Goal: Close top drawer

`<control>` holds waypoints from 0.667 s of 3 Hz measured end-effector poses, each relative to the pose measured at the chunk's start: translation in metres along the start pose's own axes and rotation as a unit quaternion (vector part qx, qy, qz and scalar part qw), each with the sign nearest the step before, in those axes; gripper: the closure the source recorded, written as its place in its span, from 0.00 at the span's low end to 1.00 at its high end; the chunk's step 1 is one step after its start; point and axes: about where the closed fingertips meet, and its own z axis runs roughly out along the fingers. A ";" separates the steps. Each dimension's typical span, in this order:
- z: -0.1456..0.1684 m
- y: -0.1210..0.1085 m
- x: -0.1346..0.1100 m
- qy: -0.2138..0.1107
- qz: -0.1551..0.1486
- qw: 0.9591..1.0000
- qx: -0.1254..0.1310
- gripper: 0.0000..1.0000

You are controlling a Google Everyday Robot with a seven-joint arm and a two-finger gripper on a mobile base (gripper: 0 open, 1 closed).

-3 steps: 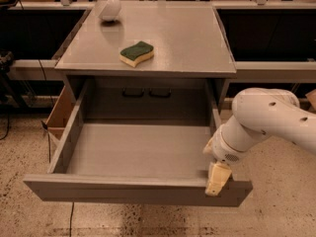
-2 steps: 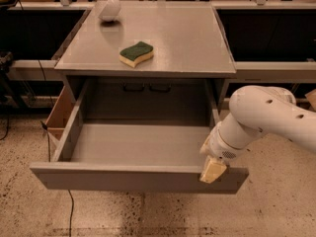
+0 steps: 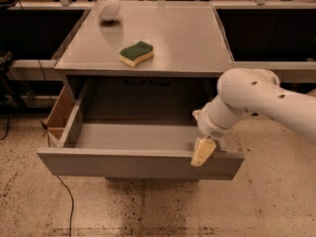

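Note:
The top drawer (image 3: 138,163) is a large grey drawer with a plain flat front panel, pulled partly out from under the grey cabinet top (image 3: 187,43). Its inside shows a smooth grey floor and holds nothing. My gripper (image 3: 202,152) hangs from the white arm (image 3: 266,100) that reaches in from the right. Its cream-coloured fingers (image 3: 200,154) rest against the top edge of the front panel near its right end.
A green and yellow sponge (image 3: 136,53) and an overturned white bowl (image 3: 109,7) lie on the cabinet top. A wooden panel (image 3: 59,113) shows at the drawer's left side. A black cable (image 3: 64,191) runs over the speckled floor.
The drawer has slid back into the cabinet, so less of its floor shows. The gripper has moved with the front panel towards the cabinet.

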 end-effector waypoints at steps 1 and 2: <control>0.000 -0.047 -0.033 -0.018 -0.034 0.999 0.034 0.18; 0.001 -0.049 -0.035 -0.018 -0.035 0.999 0.032 0.27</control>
